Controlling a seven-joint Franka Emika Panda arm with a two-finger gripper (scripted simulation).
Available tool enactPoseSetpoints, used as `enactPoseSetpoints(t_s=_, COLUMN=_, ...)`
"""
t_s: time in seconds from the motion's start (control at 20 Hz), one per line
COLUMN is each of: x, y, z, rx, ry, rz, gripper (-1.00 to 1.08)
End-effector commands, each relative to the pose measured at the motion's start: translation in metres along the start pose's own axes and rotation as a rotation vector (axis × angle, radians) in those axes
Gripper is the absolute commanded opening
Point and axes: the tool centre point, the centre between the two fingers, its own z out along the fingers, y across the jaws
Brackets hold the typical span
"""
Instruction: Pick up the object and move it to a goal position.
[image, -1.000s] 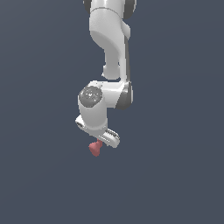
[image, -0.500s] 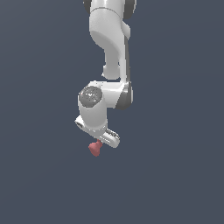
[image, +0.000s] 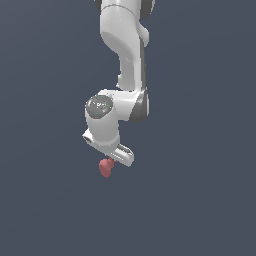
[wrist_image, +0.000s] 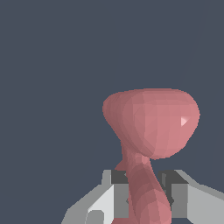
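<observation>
The object (image: 105, 167) is a small reddish-pink lumpy piece. It hangs just below the white hand of my arm in the exterior view. In the wrist view the object (wrist_image: 151, 127) fills the middle: its wide bulb points away from the hand and its narrow neck runs down between the two fingers (wrist_image: 120, 194). My gripper (wrist_image: 144, 197) is shut on that narrow neck. In the exterior view the gripper (image: 111, 161) is mostly hidden behind the hand, and one finger shows below it, just right of the object.
The white arm (image: 125, 55) comes down from above in the exterior view. Behind everything is a plain dark grey-blue surface (image: 200, 200) with no other objects in view.
The arm and the held object have barely shifted over the last second; the object stays in the same grip under the hand.
</observation>
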Motion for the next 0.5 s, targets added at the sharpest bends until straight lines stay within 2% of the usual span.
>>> enactPoseSetpoints(t_s=0.0, x=0.000, y=0.013, z=-0.006, rx=0.000, ry=0.001, rz=0.001, gripper=-1.00)
enactPoseSetpoints(t_s=0.25, x=-0.001, y=0.037, z=-0.018, rx=0.000, ry=0.001, rz=0.001, gripper=-1.00)
enactPoseSetpoints(t_s=0.45, x=-0.001, y=0.043, z=-0.021, rx=0.000, ry=0.001, rz=0.001, gripper=-1.00)
